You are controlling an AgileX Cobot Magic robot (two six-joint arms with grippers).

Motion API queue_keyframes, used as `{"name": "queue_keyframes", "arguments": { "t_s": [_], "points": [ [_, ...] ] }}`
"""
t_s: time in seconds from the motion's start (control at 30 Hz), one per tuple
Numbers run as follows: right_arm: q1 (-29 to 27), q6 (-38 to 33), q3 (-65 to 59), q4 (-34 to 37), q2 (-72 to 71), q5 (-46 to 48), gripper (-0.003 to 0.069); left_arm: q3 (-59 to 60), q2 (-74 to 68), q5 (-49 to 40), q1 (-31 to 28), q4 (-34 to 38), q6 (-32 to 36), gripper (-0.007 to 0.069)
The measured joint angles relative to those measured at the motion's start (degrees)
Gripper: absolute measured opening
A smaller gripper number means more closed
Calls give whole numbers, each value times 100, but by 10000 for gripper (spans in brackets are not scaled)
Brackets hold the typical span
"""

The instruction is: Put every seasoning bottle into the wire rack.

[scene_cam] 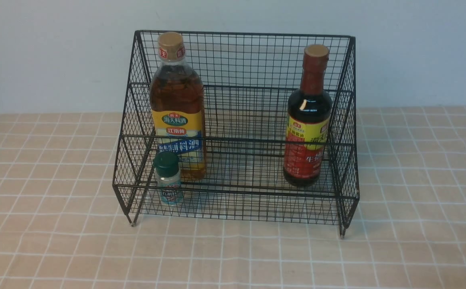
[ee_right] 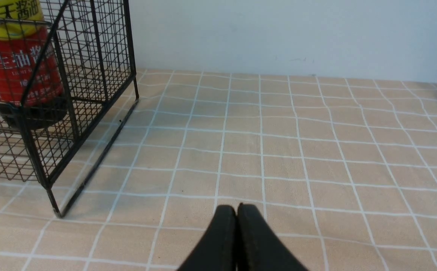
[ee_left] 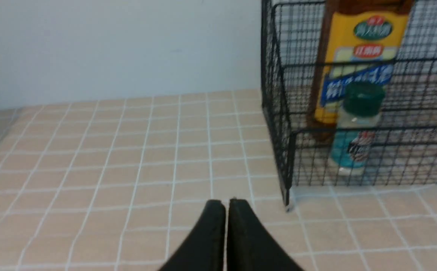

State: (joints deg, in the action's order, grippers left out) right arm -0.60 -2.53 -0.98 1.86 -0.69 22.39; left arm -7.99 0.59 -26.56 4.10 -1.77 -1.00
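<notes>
wire rack [scene_cam: 237, 60]: black mesh, two steps, set on the checked cloth of the desk [scene_cam: 417, 180], tall back toward the wall.
amber bottle [scene_cam: 178, 104]: tan cap, yellow-blue label; stood upright on the upper step at the rack's left end.
dark sauce bottle [scene_cam: 308, 120]: red-yellow label, brown neck; stood upright on the upper step at the rack's right end, well apart from the amber bottle.
green-capped shaker [scene_cam: 168, 178]: upright on the lower front step, just in front of the amber bottle.
left claw [ee_left: 226, 205]: jaws pressed together, nothing gripped; held low over bare cloth outside the rack's left front corner. Shaker and amber bottle are seen through the mesh ahead and to its right, not touched.
right claw [ee_right: 236, 210]: jaws pressed together, nothing gripped; held over bare cloth outside the rack's right side. Sauce bottle is seen through the side mesh ahead and to its left, well apart.
</notes>
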Motion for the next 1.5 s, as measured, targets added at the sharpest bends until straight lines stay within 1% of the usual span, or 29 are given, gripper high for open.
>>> {"name": "queue_keyframes", "arguments": {
  "t_s": [0.13,0.33,1.5],
  "points": [
    [0,0,0,0,0,0,-12,887,8,224,-251,74,-4,-7],
    [0,0,0,0,0,-7,-12,927,8,402,-277,78,9,-7],
    [0,98,0,7,0,-7,-12,933,8,432,-277,78,9,-7]
  ]
}}
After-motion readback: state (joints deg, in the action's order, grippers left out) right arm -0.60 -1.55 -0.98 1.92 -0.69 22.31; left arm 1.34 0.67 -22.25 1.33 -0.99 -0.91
